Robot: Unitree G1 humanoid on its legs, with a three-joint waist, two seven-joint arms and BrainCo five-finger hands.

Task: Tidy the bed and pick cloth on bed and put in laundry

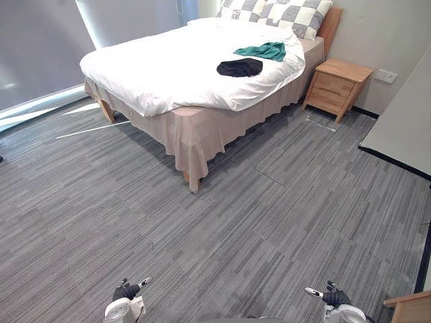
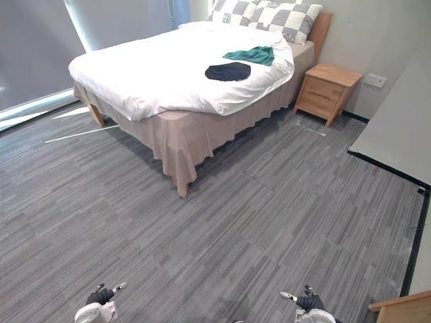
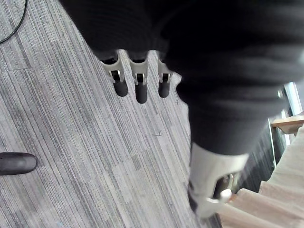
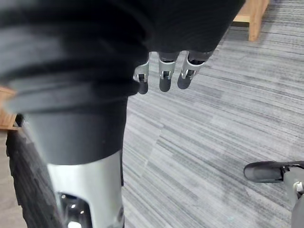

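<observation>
Far side, on the bed (image 1: 155, 67): white duvet lying fairly smooth, checked pillows (image 1: 283, 13) propped at the head end. The tidying looks like light work to me.
Black cloth (image 1: 240, 66): a crumpled heap on the duvet, toward the bed's right edge and short of the pillows.
Green cloth (image 1: 262, 50): just beyond the black one, a little farther and to the right, with a sliver of duvet between them.
Left hand (image 1: 128, 291): low at the near left, over bare floor. Its fingers (image 3: 137, 90) hang loose and straight and carry nothing, since nothing is in reach.
Right hand (image 1: 330, 294): near right, the same picture. Its fingers (image 4: 164, 80) are relaxed and empty.
Floor (image 1: 269, 222): a wide grey stretch lies between the hands and the bed, so walking comes first.
Nightstand (image 1: 335, 84): right of the bed against the wall. I'd guess coming in on that side puts both cloths closest.
Progress: barely begun, both cloths untouched.
Watch for: grabbing duvet along with a cloth and rumpling the bed.
</observation>
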